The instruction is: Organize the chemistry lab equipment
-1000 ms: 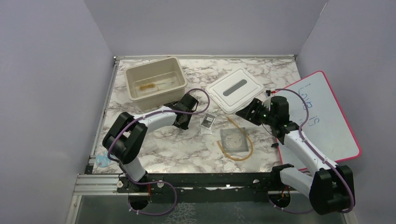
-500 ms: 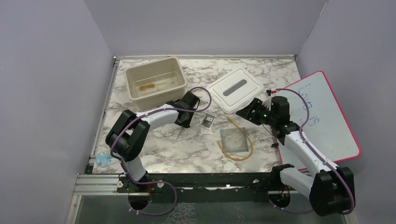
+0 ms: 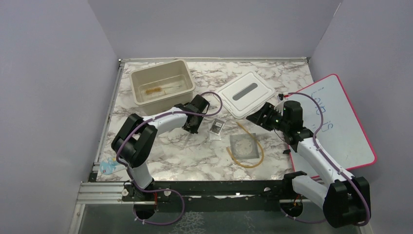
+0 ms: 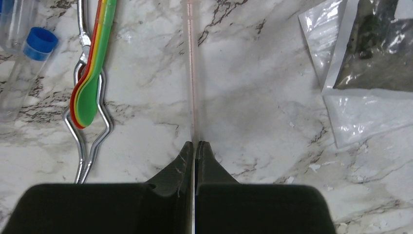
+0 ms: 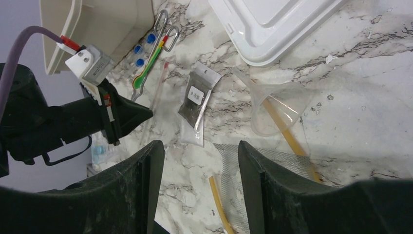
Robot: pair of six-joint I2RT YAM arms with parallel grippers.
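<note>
Left gripper (image 4: 195,145) has closed over the table (image 3: 195,156); the right arm is unchanged.
Its jaws are pressed shut around the middle of a thin pink rod (image 4: 192,73), with tongs (image 4: 80,141) and packet (image 4: 370,53) on either side. The right gripper (image 5: 199,146) gapes wide, empty.

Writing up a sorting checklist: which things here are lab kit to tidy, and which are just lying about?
To tidy: packet, wire gauze, amber tubing, funnel, tongs, green spoon, blue-capped tube, thin rod.
Not part: beige bin, white lid, whiteboard.
</note>
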